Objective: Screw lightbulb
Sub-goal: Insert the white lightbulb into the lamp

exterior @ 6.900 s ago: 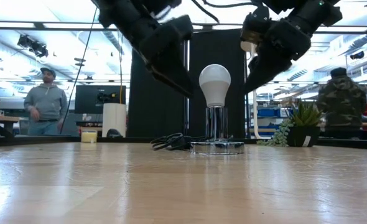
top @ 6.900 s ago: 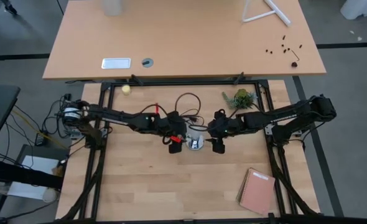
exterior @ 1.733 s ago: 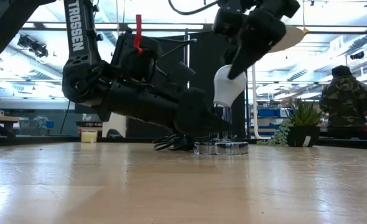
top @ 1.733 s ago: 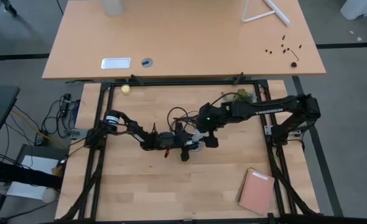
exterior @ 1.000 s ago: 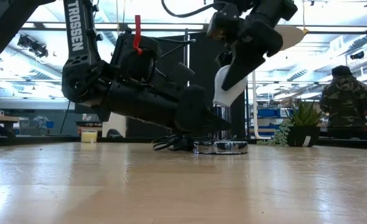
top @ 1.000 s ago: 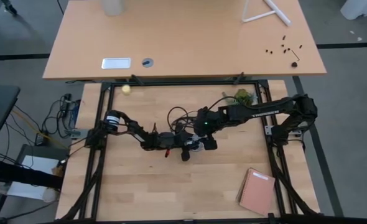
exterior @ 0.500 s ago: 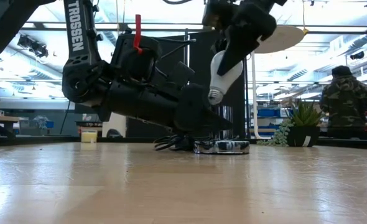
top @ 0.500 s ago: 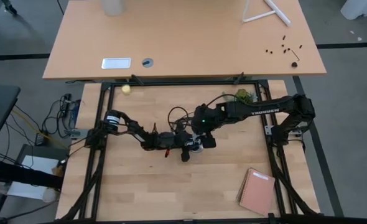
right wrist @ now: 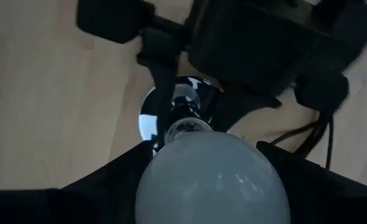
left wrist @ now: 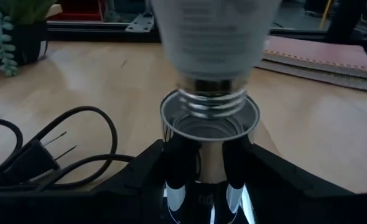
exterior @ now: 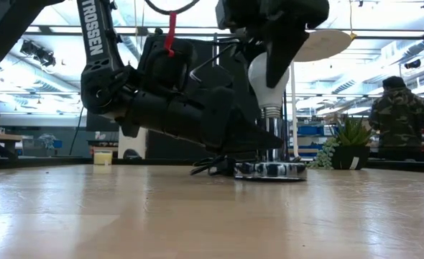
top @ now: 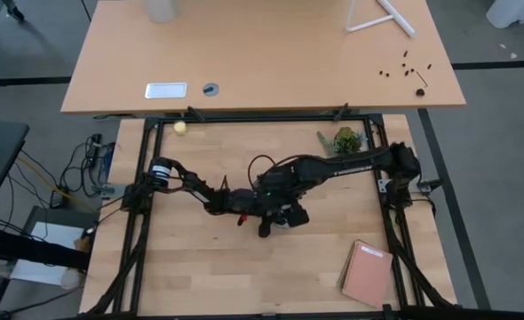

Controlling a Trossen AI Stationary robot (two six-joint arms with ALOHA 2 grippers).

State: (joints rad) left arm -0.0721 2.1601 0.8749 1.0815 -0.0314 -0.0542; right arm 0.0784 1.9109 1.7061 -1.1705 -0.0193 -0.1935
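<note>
The wooden counter (top: 191, 258) carries the silver socket disc (exterior: 271, 170) with its black cord (left wrist: 53, 146) near the middle, a pink notebook (top: 367, 273) near one corner, a small plant (top: 345, 140) and a yellowish ball (top: 180, 128) along the opposite edge.

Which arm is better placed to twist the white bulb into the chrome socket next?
Right: its gripper holds the white pear-shaped lightbulb upright over the shiny chrome socket. The left gripper braces that socket.

Wooden desk (top: 262, 62) behind; possibly ceiling strip lights (exterior: 47, 32).
</note>
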